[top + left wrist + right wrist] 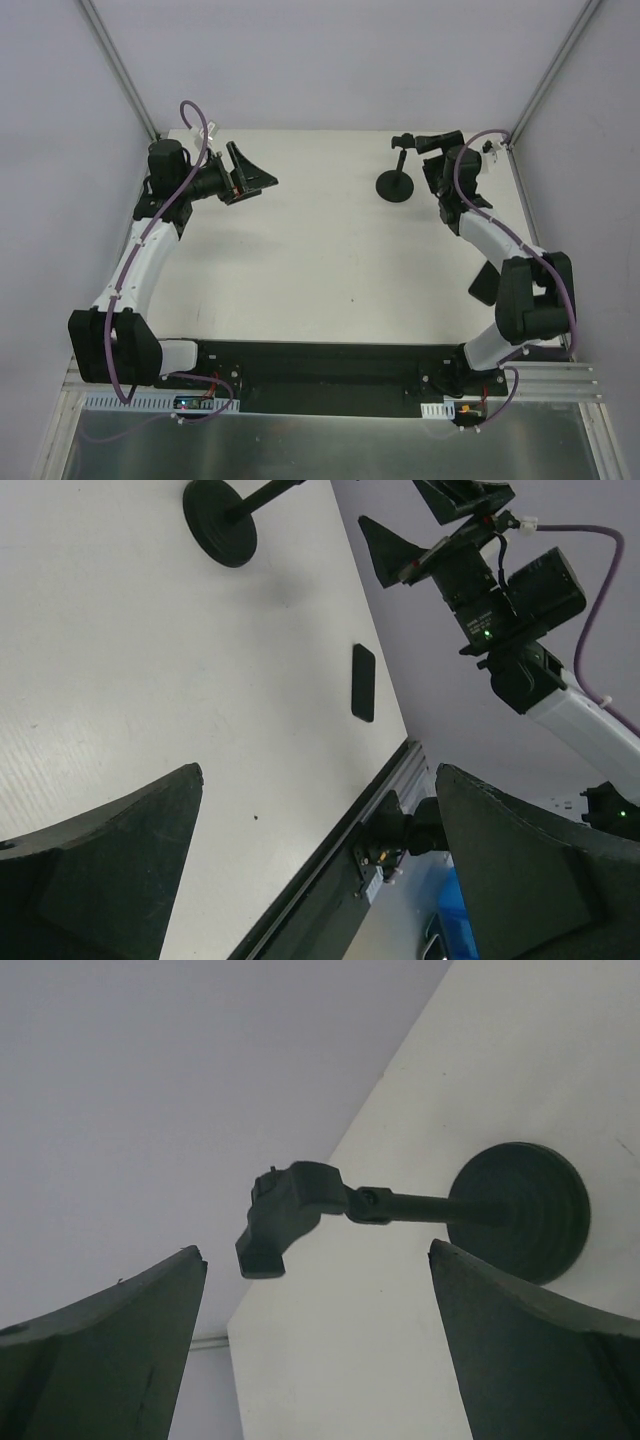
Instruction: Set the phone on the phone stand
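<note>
The phone stand point(397, 184) stands at the far right of the table, with a round base, a thin stem and a clamp on top. In the right wrist view the stand point(520, 1210) is just ahead of my open, empty right gripper point(316, 1250), its clamp point(285, 1215) between and beyond the jaws. In the top view my right gripper point(432, 150) is beside the stand's top. The phone point(363, 683) lies flat near the table's right edge; in the top view it shows just left of the right arm's elbow. My left gripper point(258, 172) is open, empty and raised at the far left.
The table's white top point(300, 260) ends at a black strip and metal rail point(330, 365) at the near edge. Grey walls close the far side and both sides. The right arm point(500, 590) rises beside the table's right edge, near the phone.
</note>
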Motion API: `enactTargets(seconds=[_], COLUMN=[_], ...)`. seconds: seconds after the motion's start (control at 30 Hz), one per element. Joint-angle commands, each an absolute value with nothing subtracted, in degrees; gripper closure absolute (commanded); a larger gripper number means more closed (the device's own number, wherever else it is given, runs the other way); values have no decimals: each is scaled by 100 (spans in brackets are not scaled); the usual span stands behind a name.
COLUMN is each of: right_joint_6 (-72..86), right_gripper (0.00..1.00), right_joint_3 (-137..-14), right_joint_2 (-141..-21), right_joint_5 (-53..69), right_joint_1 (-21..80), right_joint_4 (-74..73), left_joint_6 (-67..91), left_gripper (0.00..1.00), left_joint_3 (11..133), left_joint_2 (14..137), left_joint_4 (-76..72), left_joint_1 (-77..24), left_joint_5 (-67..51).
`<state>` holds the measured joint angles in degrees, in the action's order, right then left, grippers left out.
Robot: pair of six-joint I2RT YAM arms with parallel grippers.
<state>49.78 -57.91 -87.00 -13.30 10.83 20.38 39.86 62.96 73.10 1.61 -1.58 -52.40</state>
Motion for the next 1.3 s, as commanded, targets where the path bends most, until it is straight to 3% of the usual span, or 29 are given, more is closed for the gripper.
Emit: enactTargets(seconds=[0.0,0.03,0.1,0.27,0.57,0.6,0.7,0.9,1.13,1.27], right_joint_6=[5615,5782,5810,5862,5942,5933,6090,6389,6530,5717], right_gripper=[4,3,10,33,49,60,77,99,99,99], right_joint_3=[-6415,-6538,-6635,-6916,-7128,-7163,-7207,-7356,-6936,-6417], right_joint_2=[-9324,-9543,-9746,-10291,-10714,-10714,-10793,-10583,-9757,-9124], right_joint_5=[-836,-818,-756,-616,-325,-229,199,1744,3576,4191], right_joint_1=[1037,1037,1046,1037,1011,1002,941,967,1283,1608], right_joint_4=[2821,2865,3040,3462,3726,3727,3700,3498,2901,2235], left_joint_6=[4385,4455,4509,4588,4693,4693,4711,4571,4447,4263], left_gripper=[1,1,1,1,1,1,1,1,1,1], left_joint_3=[6188,6161,6117,6038,5950,5941,5924,6002,6776,7118], left_joint_2=[7242,7251,7251,7304,7418,7427,7488,7585,7840,7691], left_joint_4=[-439,-526,-615,-756,-923,-923,-949,-949,-334,-71], left_joint_1=[-167,-167,-158,-167,-167,-167,-167,-325,-1221,-1564], left_joint_5=[-5581,-5607,-5643,-5651,-5695,-5704,-5678,-5642,-5783,-5827])
